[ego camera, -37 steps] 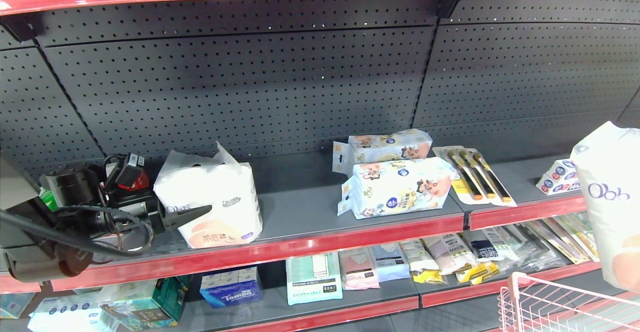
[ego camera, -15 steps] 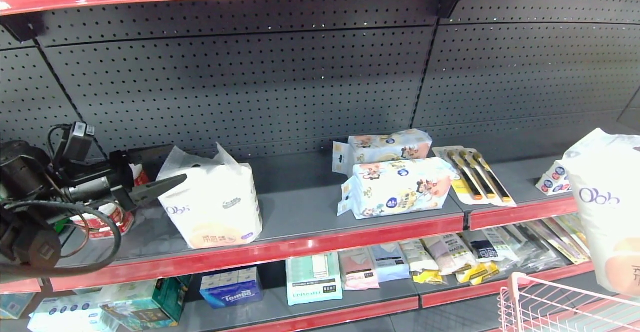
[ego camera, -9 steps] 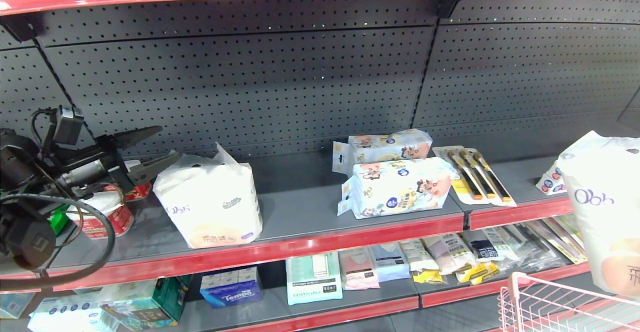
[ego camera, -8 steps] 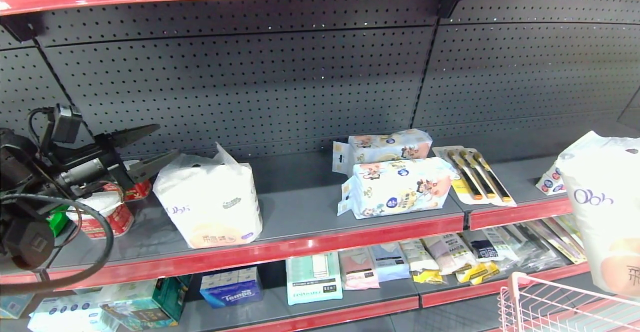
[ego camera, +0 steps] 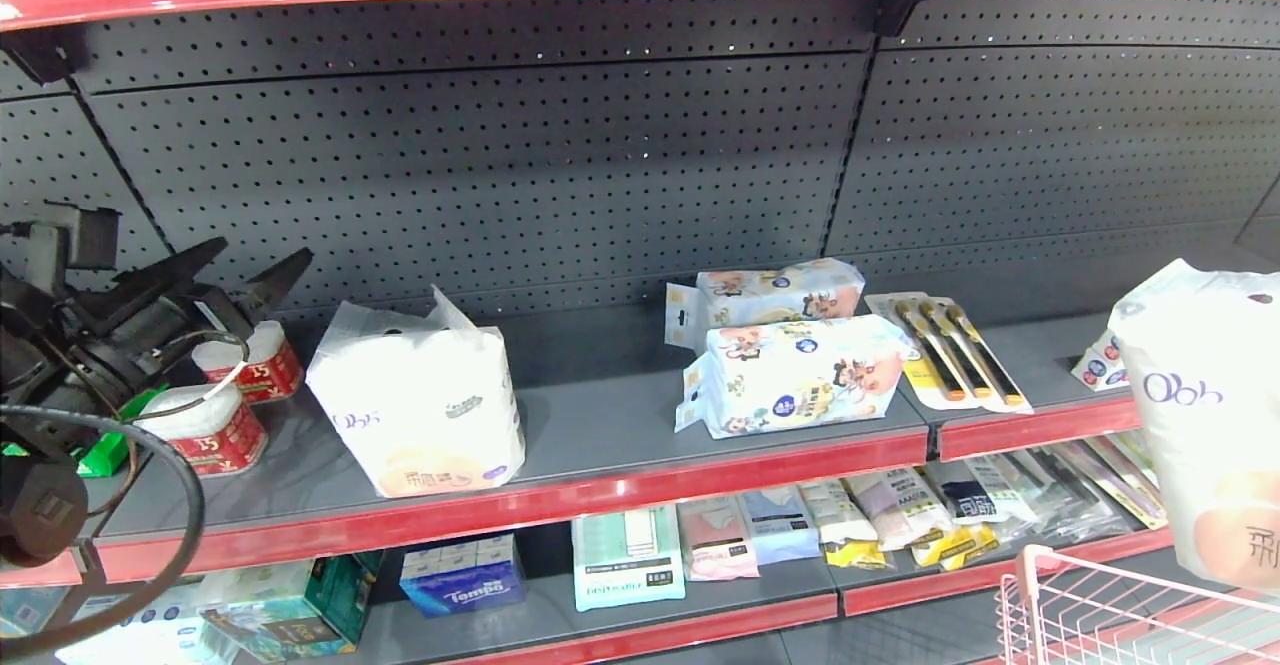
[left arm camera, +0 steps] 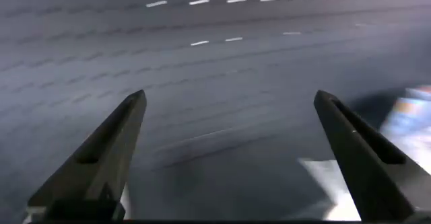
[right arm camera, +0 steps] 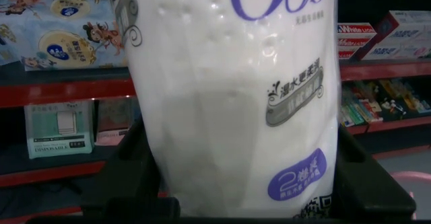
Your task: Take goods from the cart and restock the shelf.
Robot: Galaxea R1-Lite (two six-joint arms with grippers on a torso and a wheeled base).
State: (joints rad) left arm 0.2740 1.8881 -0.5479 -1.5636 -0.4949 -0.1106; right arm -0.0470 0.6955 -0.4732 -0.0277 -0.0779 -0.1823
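A toilet paper pack (ego camera: 1205,415) is held upright, long axis vertical and printed face outward, by the right pincer (right arm camera: 242,183), which is clamped on its sides near the pink cart (ego camera: 1090,595). Its right edge is cut off. The left pincer (ego camera: 258,257) is spread wide at the left end of the shelf (ego camera: 600,415), apart from a second pack (ego camera: 420,405).

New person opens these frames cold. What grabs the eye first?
The big white toilet-paper pack clamped in the right gripper, hanging at the right edge above the pink cart. Next, its twin pack standing on the grey shelf left of centre, with the left gripper open just to its left, near two red-and-white tubs.
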